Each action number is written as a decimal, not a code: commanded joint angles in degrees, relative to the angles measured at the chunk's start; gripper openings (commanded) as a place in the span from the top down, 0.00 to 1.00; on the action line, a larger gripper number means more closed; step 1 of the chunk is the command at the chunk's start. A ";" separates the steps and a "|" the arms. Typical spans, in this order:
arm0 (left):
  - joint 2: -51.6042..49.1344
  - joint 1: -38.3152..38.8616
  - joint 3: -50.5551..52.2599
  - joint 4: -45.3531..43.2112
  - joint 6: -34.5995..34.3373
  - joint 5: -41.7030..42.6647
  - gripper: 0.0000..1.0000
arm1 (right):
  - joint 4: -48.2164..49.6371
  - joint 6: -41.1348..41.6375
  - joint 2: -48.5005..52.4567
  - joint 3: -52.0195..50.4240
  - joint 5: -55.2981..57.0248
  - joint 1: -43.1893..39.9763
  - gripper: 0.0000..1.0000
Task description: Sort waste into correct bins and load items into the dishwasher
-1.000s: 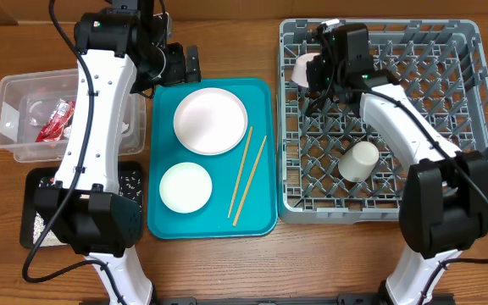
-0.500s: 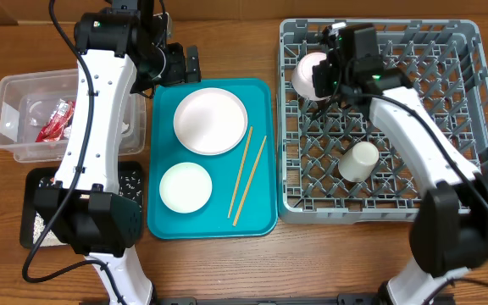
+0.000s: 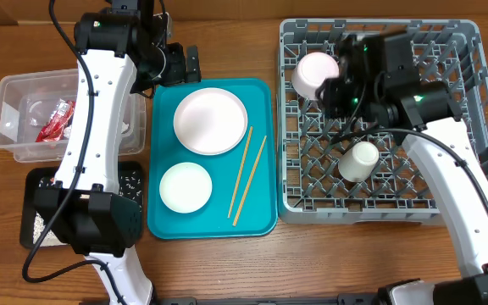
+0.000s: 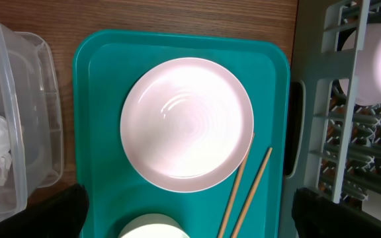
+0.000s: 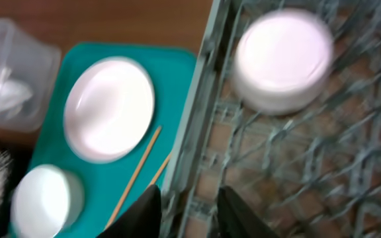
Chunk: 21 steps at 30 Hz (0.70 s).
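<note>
1. Counting: one plate (image 3: 210,121), one white bowl (image 3: 185,186), two chopsticks (image 3: 248,174) on the tray (image 3: 261,219); one pink bowl (image 3: 314,74), one cup (image 3: 358,159) in the rack (image 3: 371,212).
2. Chopsticks lie side by side, slanting near-left to far-right.
3. Left gripper (image 4: 190,218) fingers spread wide; right gripper (image 5: 187,201) fingers parted, empty.

My right wrist view is smeared. The pale-pink bowl (image 5: 283,59) in the dish rack (image 5: 349,165) has no sharp edge, and I can't separate the rack's bars. On my left wrist view the clear tub (image 4: 45,79) runs off the left edge. The small white bowl (image 4: 152,230) and chopsticks (image 4: 251,192) are cut by the bottom. From overhead, my left arm (image 3: 100,110) covers part of the black tray (image 3: 34,180).
</note>
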<state>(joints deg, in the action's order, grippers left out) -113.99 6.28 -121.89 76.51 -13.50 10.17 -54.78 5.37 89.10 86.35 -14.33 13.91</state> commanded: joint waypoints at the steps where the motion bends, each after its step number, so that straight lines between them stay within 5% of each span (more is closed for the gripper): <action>1: 0.87 0.11 -1.11 -0.07 0.63 -0.52 0.00 | -2.21 1.16 -0.04 0.70 -7.04 0.28 0.67; 10: 0.87 0.13 -1.11 -0.63 0.61 -0.20 0.00 | -10.05 1.14 -0.04 0.70 -8.94 0.28 0.63; 14: 0.87 0.11 -1.11 0.20 0.68 -0.28 0.00 | -12.92 1.09 -0.04 0.22 -8.92 0.28 0.53; 21: 0.87 0.15 -0.94 12.96 1.05 0.24 0.04 | -16.44 0.63 -0.04 -0.57 -8.68 0.28 0.39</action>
<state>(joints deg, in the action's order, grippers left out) -113.99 6.28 -121.93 86.59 -13.34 10.26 -70.98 6.35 89.21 86.08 -22.52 13.91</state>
